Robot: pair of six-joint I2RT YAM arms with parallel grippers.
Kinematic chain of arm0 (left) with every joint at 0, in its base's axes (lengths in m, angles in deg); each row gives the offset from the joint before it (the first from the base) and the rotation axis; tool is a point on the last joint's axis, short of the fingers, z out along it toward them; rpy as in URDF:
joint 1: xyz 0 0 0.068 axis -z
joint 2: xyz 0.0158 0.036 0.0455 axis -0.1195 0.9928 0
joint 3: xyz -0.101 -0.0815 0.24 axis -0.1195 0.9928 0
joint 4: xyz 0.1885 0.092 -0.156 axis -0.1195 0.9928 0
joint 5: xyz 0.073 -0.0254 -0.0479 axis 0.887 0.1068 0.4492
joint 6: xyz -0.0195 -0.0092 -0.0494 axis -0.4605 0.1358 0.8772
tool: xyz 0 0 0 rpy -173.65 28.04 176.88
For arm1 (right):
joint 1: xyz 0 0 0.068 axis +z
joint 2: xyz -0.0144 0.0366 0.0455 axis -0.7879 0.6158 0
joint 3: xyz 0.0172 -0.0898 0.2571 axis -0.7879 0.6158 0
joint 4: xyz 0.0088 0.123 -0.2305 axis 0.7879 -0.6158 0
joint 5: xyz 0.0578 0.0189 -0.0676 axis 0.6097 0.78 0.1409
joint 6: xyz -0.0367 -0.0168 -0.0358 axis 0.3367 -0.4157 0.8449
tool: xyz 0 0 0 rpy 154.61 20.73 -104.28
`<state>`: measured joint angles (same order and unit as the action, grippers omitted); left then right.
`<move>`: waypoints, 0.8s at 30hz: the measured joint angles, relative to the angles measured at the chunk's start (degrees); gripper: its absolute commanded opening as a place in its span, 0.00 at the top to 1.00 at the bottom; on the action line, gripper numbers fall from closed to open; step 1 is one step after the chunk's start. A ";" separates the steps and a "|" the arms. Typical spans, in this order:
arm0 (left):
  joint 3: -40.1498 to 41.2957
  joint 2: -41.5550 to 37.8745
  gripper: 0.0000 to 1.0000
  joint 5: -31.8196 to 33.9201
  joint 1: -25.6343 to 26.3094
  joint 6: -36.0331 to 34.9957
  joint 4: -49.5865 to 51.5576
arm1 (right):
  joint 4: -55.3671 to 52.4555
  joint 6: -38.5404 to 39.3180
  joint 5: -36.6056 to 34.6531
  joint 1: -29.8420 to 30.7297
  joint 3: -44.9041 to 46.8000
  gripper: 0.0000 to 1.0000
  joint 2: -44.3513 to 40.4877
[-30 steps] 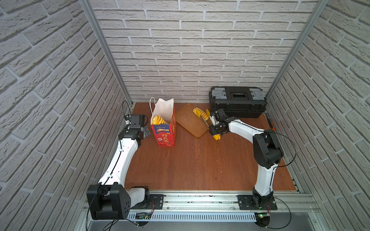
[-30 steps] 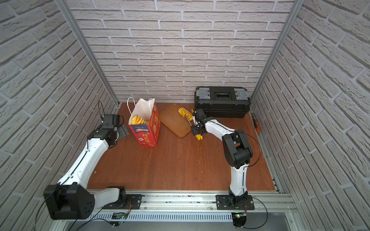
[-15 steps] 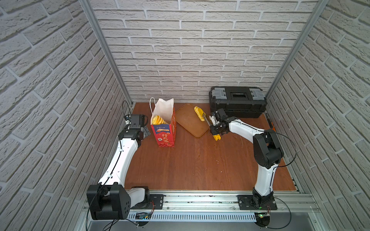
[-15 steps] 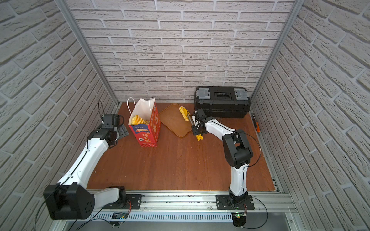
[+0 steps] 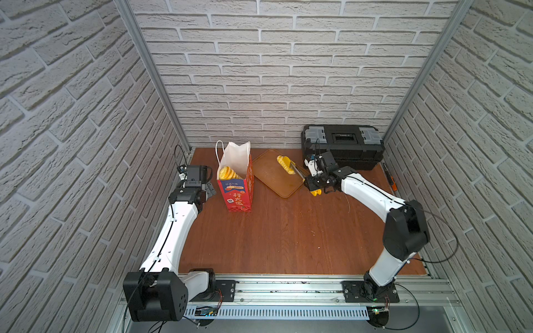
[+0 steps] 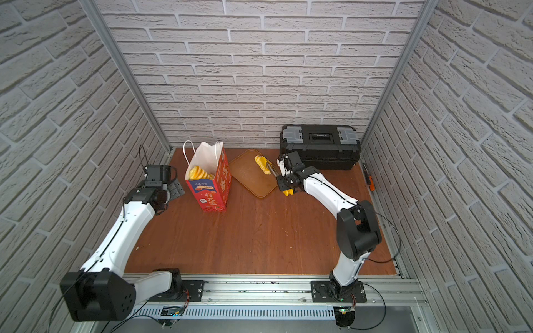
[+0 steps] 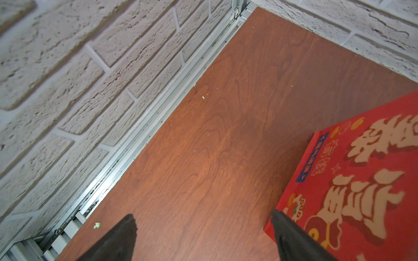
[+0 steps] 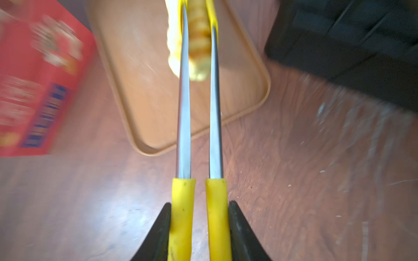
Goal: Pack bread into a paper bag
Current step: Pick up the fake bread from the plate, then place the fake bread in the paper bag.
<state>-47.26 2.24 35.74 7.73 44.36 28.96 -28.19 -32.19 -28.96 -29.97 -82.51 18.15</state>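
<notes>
The right fingers [image 8: 159, 237] are clenched on the yellow handles of the tongs [image 8: 183, 113], whose tips pinch the ridged spiral roll [image 5: 285, 165] over the 1 o'clock edge of the brown tray [image 5: 269, 180]; the black toolbox [image 5: 343, 144] sits close at 2 o'clock. The paper bag [image 5: 237, 187] stands upright just beside the tray's 9 o'clock corner, mouth open, bread [image 5: 227, 173] inside. At its 9 o'clock the left fingers [image 7: 119, 244] are spread and empty, between bag and wall rail [image 7: 144, 126]. Bare tabletop [image 5: 288, 230] stretches toward 6 o'clock.
</notes>
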 measured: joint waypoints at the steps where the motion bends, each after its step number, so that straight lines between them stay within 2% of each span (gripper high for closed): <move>1: 0.00 -0.24 0.05 0.00 0.00 0.00 0.00 | -0.46 0.00 0.44 0.48 -0.33 0.95 -3.39; 7: -0.02 -1.25 0.05 0.00 0.00 0.17 0.07 | 0.98 -0.04 2.21 2.75 -3.43 0.95 -16.83; 11: -0.02 -2.08 0.05 0.00 0.00 0.22 0.13 | 1.29 -0.83 3.28 3.54 -3.74 0.95 -21.92; 16: -0.04 -2.58 0.05 -0.02 0.00 0.26 0.17 | 1.33 -2.32 5.57 4.90 -3.74 0.95 -24.50; 24: -0.13 -2.58 0.05 -0.24 0.00 0.44 0.22 | 0.94 -3.69 9.40 12.57 -5.35 0.95 -24.35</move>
<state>-47.39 -0.34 35.50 7.73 44.80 29.18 -27.25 -35.89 -19.56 -17.40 -87.86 -6.20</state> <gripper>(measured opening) 0.953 0.362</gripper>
